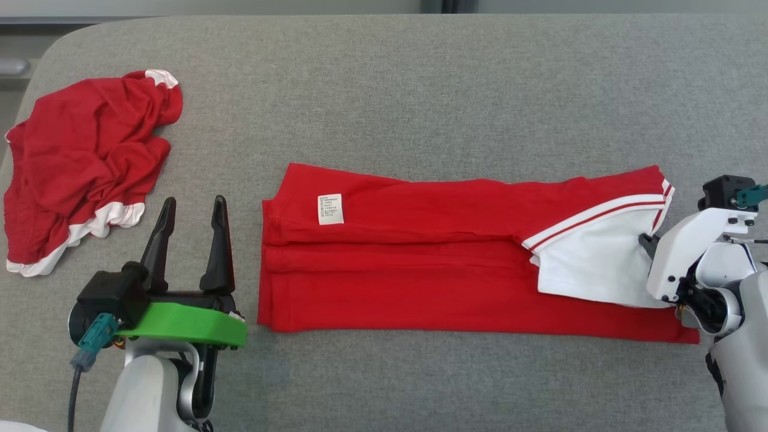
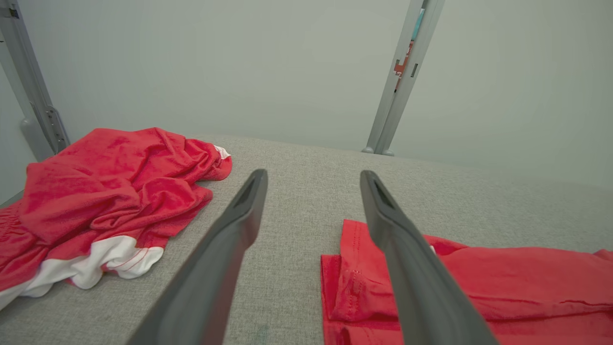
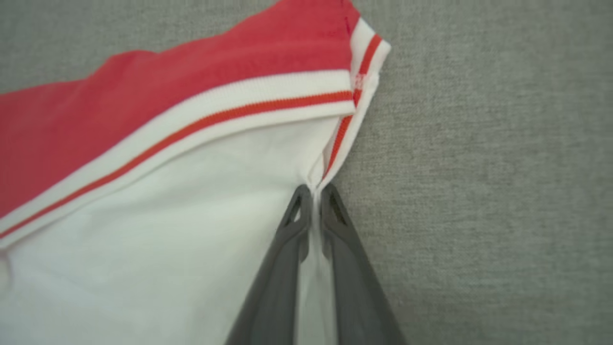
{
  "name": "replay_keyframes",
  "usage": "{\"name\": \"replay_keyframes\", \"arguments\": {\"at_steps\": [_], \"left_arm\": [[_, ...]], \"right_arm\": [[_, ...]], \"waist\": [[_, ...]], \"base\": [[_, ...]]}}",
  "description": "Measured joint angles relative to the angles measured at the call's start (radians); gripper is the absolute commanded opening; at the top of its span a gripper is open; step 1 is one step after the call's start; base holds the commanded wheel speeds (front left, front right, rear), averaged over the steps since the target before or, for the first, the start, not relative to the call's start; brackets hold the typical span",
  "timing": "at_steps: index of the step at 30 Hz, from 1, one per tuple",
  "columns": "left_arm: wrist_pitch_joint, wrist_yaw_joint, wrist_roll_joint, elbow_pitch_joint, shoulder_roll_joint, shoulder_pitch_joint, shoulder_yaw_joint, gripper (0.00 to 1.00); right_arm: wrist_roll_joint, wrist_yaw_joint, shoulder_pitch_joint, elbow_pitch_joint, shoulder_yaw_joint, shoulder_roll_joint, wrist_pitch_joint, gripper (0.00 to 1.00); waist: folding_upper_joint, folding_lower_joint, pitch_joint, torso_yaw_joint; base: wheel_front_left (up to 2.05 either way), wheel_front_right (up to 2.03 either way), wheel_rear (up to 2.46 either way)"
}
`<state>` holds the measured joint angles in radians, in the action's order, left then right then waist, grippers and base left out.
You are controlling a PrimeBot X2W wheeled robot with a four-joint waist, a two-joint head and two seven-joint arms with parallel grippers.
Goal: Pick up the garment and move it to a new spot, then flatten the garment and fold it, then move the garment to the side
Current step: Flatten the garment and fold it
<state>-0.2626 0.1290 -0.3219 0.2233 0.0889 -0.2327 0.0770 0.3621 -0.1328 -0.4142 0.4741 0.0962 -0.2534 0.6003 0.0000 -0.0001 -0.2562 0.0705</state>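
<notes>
A crumpled red-and-white garment (image 1: pixel 84 162) is laid on the grey fabric table (image 1: pixel 420 90), near its left edge; a metal post (image 2: pixel 400 86) is seen beyond the table.

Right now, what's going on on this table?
A red garment lies folded into a long strip on the grey table. The right tool is pinched shut on the white edge at the strip's right end. The left tool hangs open beside the strip's left end, holding nothing. A second red piece, the heap, lies crumpled at the far left.
</notes>
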Motion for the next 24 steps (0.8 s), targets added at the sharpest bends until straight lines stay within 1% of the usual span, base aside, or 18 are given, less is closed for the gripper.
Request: {"name": "replay_keyframes", "arguments": {"at_steps": [2, 7, 13, 16, 18, 20, 24], "left_arm": [[0.0, 0.0, -0.001, 0.0, 0.0, 0.0, 0.002, 1.0], [0.0, 0.0, -0.004, 0.0, 0.004, 0.0, 0.004, 1.0], [0.0, 0.0, -0.005, -0.001, 0.006, 0.0, 0.012, 1.0], [0.0, 0.0, -0.005, -0.001, 0.006, 0.0, 0.015, 1.0], [0.0, 0.0, -0.005, -0.001, 0.007, 0.0, 0.016, 1.0], [0.0, 0.0, -0.005, 0.0, 0.009, 0.0, 0.016, 1.0], [0.0, 0.0, -0.005, 0.007, 0.009, 0.001, 0.02, 1.0]], "right_arm": [[-0.015, -0.001, 0.002, -0.005, 0.023, -0.007, -0.019, 0.0], [-0.065, 0.001, 0.02, -0.05, 0.126, -0.078, -0.052, 0.0], [-0.135, 0.001, 0.051, -0.145, 0.273, -0.137, -0.019, 0.0], [-0.144, 0.001, 0.059, -0.207, 0.313, -0.142, 0.013, 0.0], [-0.147, 0.001, 0.067, -0.247, 0.313, -0.134, 0.035, 0.0], [-0.141, 0.001, 0.082, -0.295, 0.288, -0.118, 0.059, 0.0], [-0.088, 0.001, 0.121, -0.369, 0.175, -0.091, 0.117, 0.0]], "waist": [[0.0, 0.0, 0.002, -0.004], [0.0, 0.0, 0.008, -0.023], [0.0, 0.0, 0.016, -0.045], [0.0, 0.0, 0.021, -0.051], [0.0, 0.0, 0.026, -0.054], [0.0, 0.0, 0.032, -0.055], [0.0, 0.0, 0.046, -0.054]], "base": [[0.0, 0.0, 0.0], [0.0, 0.0, 0.0], [0.0, 0.0, 0.0], [0.0, 0.0, 0.0], [0.0, 0.0, 0.0], [0.0, 0.0, 0.0], [0.0, 0.0, 0.0]]}}
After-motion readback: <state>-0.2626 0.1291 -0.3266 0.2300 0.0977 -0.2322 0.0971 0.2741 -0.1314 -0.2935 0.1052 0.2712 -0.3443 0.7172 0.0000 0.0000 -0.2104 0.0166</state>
